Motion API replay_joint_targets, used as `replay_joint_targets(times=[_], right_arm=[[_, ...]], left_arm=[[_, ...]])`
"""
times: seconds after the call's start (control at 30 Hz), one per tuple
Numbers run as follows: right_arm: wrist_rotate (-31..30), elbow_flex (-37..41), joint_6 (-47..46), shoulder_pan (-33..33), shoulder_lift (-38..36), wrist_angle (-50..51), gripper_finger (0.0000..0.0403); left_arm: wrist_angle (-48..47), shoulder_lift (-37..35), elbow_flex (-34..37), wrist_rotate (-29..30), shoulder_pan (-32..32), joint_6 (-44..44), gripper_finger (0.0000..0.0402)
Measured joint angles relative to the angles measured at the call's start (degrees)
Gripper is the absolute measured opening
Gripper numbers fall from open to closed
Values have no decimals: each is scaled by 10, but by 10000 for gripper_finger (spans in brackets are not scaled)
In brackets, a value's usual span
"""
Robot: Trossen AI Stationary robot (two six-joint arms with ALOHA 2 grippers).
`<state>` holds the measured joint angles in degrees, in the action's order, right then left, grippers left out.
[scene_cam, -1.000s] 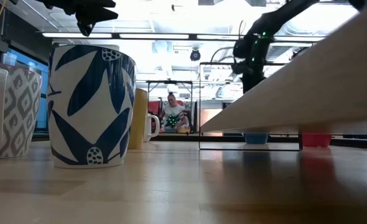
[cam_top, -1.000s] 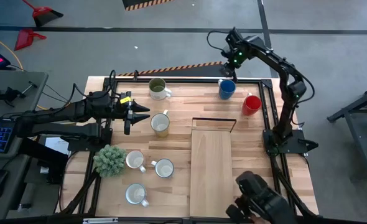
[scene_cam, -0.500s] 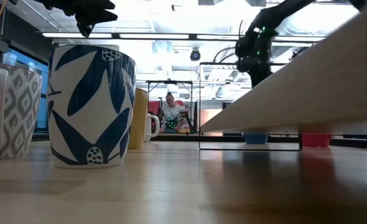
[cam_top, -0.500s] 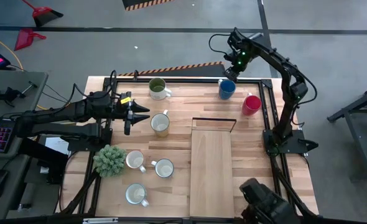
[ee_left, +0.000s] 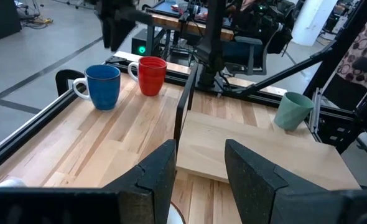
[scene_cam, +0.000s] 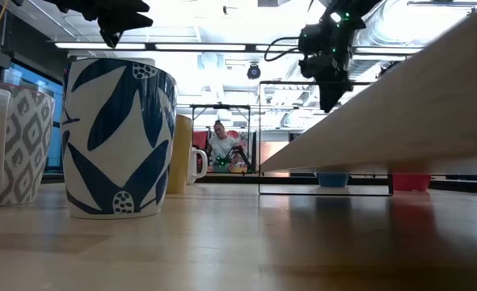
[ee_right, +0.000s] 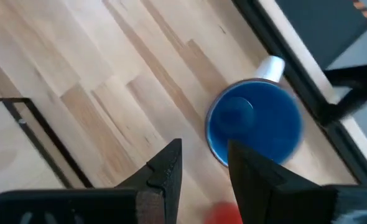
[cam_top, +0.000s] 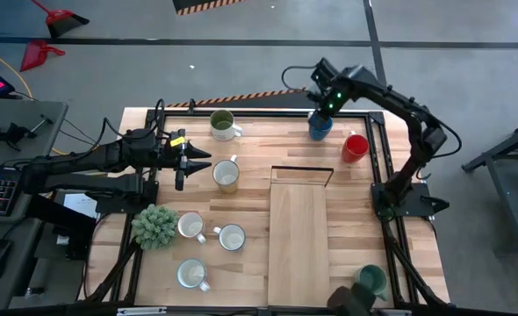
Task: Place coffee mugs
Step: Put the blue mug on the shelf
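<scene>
High view: glossy blue mug (cam_top: 320,127) beneath the open, empty right gripper (cam_top: 321,106), which has swung over it.

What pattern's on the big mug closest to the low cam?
White with dark blue leaf shapes, on the mug; clearest in the low view.

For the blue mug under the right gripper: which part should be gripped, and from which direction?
Judging by its pose, take the blue mug by the rim, coming straight down. It stands upright, mouth open, its white handle pointing at the table's black edge rail. The right gripper, open, hovers just above; one finger inside the wall opposite the handle looks simplest.
</scene>
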<state>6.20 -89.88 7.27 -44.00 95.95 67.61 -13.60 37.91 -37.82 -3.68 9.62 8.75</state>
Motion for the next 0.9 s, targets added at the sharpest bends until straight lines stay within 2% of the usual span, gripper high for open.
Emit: replay_joint_targets(times=[0.1, 0.2, 0.3, 0.43, 0.63, 0.9], right_arm=[[-3, 63, -26, 1, -32, -50, 108], [-4, 119, -44, -8, -61, -56, 108], [-15, 168, -44, -13, -91, -70, 108], [-19, 215, -34, -13, -116, -136, 108], [-22, 256, 50, -4, -115, -160, 108], [-47, 267, 77, -5, -116, -217, 108]], left_arm=[[0, 0, 0, 0, 0, 0, 129], [0, 0, 0, 0, 0, 0, 129], [0, 0, 0, 0, 0, -4, 129], [2, 0, 0, 0, 0, -10, 129], [2, 0, 0, 0, 0, 1, 129], [2, 0, 0, 1, 0, 11, 129]])
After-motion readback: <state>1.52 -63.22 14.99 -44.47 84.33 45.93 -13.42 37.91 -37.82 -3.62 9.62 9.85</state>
